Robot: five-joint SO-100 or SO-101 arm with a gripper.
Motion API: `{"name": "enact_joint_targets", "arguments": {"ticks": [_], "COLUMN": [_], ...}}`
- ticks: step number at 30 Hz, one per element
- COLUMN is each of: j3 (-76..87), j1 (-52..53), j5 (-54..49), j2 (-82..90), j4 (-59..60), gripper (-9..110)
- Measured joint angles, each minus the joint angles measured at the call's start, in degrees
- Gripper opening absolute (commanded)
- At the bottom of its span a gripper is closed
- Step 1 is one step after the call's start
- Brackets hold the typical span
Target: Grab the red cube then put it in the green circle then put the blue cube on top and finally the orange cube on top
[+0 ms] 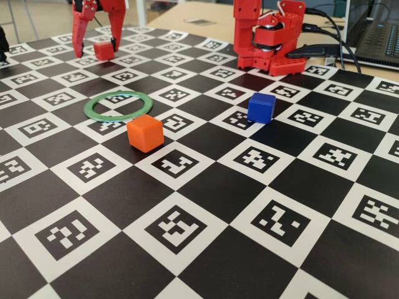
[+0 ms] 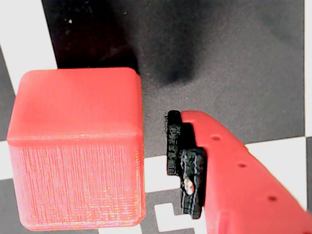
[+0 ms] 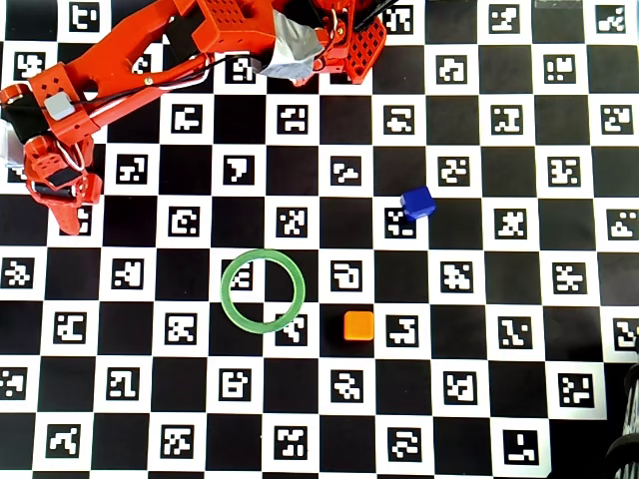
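Observation:
The red cube [image 1: 103,50] rests on the checkered mat at the far left in the fixed view. My gripper [image 1: 96,51] stands over it, open, one finger on each side. In the wrist view the red cube [image 2: 78,146] fills the left side, and a narrow gap separates it from the black-padded finger [image 2: 187,165]; the other finger is out of frame. The green circle [image 1: 88,107] lies flat with nothing inside it. The orange cube [image 1: 145,132] sits just in front of the ring's right side. Further right is the blue cube [image 1: 260,107]. In the overhead view the gripper [image 3: 60,195] hides the red cube.
The arm's red base [image 1: 268,37] stands at the back of the marker-printed mat [image 1: 206,187]. A laptop [image 1: 380,31] and cables lie beyond the mat at the back right. The arm [image 3: 150,45] stretches along the top left in the overhead view.

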Motion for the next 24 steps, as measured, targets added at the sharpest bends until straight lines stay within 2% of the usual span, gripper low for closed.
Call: {"name": "enact_joint_targets", "arguments": {"ticks": [8, 16, 24], "j3": [0.00, 0.53, 0.53], "j1": [-0.26, -0.26, -0.26], "j5": [1.32, 1.32, 1.32], "j2": [0.00, 0.00, 0.00], "j4": [0.00, 0.00, 0.00], "gripper": [37, 16, 8]}}
